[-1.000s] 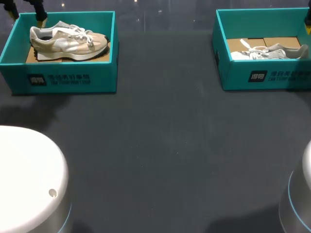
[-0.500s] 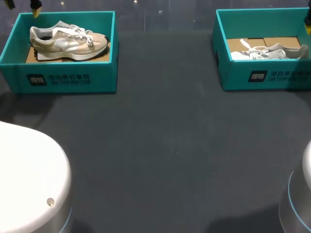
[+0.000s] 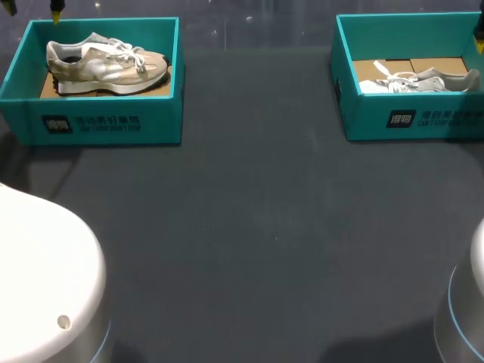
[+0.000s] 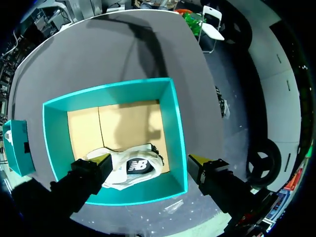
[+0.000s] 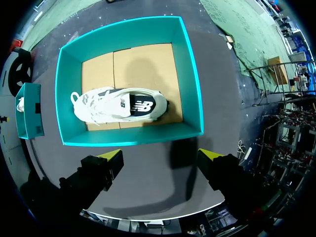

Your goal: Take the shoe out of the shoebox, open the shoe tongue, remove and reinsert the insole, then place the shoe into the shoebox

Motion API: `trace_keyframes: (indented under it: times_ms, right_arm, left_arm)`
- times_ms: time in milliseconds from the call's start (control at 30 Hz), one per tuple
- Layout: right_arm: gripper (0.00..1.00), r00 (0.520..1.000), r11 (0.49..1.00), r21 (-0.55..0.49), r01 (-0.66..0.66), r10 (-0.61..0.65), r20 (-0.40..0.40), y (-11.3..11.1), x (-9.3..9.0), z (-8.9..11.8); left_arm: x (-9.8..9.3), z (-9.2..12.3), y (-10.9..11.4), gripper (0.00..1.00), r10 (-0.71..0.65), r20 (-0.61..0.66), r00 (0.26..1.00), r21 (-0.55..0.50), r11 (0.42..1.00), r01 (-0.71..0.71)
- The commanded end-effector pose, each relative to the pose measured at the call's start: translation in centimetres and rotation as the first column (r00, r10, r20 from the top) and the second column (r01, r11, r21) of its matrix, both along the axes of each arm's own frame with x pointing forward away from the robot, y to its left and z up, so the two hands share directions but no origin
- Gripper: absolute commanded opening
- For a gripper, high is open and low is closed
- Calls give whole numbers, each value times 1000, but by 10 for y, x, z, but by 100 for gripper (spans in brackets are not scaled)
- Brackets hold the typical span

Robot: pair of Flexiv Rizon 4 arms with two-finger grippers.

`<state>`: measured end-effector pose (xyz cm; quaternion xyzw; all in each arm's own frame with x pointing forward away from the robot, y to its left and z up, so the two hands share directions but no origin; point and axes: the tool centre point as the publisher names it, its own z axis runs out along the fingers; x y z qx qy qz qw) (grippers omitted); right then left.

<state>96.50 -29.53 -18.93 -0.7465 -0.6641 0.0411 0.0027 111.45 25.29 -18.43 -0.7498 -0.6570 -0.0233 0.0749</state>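
L claw [image 4: 149, 159], R claw [image 5: 160, 155]: both apart.
L over shoe [image 4: 131, 168] in teal shoebox [image 4: 177, 128]; R just off 2nd shoebox [image 5: 191, 79], 2nd shoe [image 5: 118, 104] inside.

1. The left shoebox [image 3: 98, 125] is teal and open-topped, at the table's far left.
2. A beige sneaker [image 3: 106, 66] with white laces stands on its sole inside it, toe toward the table's middle.
3. The right shoebox [image 3: 412, 117] is identical, at the far right.
4. A white sneaker [image 3: 420, 80] with grey panels stands on its sole inside, on the cardboard floor.

Head: high behind robot, looking down table. Wrists: overhead, straight down on far left shoebox [image 4: 178, 131], far right shoebox [image 5: 190, 74] respectively; both shared with head.
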Motion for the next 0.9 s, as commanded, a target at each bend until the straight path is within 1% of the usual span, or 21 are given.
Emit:
trace_keyframes:
  times_ms: [33,100,133,167,200,267,333,367,400,733,767,800,833,900]
  right_arm:
    - [100,1000,1000,1,0,0,1,0,0,0]
    - [100,1000,1000,1,0,0,1,0,0,0]
    - [100,1000,1000,1,0,0,1,0,0,0]
    - [100,1000,1000,1,0,0,1,0,0,0]
    - [100,1000,1000,1,0,0,1,0,0,0]
    - [100,1000,1000,1,0,0,1,0,0,0]
    - [100,1000,1000,1,0,0,1,0,0,0]
    - [100,1000,1000,1,0,0,1,0,0,0]
    - [100,1000,1000,1,0,0,1,0,0,0]
    - [100,1000,1000,1,0,0,1,0,0,0]
    - [100,1000,1000,1,0,0,1,0,0,0]
    - [100,1000,1000,1,0,0,1,0,0,0]
    - [100,1000,1000,1,0,0,1,0,0,0]
    - [100,1000,1000,1,0,0,1,0,0,0]
  left_arm:
    - [4,1,0,100,-1,-10,1000,1,1000,1]
    - [4,1,0,100,-1,-10,1000,1,1000,1]
    - [7,-3,0,100,-17,5,1000,-22,1000,17]
    - [11,-9,0,100,-7,11,1000,-27,1000,8]
    - [16,-16,1,100,20,14,1000,-11,1000,-20]
    - [22,-29,4,100,41,16,999,-27,999,-40]
    - [25,-40,8,100,80,27,996,-43,996,-79]
    - [27,-45,10,100,116,25,993,-28,993,-116]
    - [29,-47,13,100,132,14,991,-41,990,-131]
    - [29,-47,13,100,132,14,991,-41,990,-131]
    - [31,-49,12,100,133,16,991,-42,990,-132]
    - [35,-53,12,100,109,17,994,-69,992,-108]
    - [38,-58,12,100,130,24,991,-49,991,-128]
    - [43,-65,13,100,124,31,992,-64,990,-122]
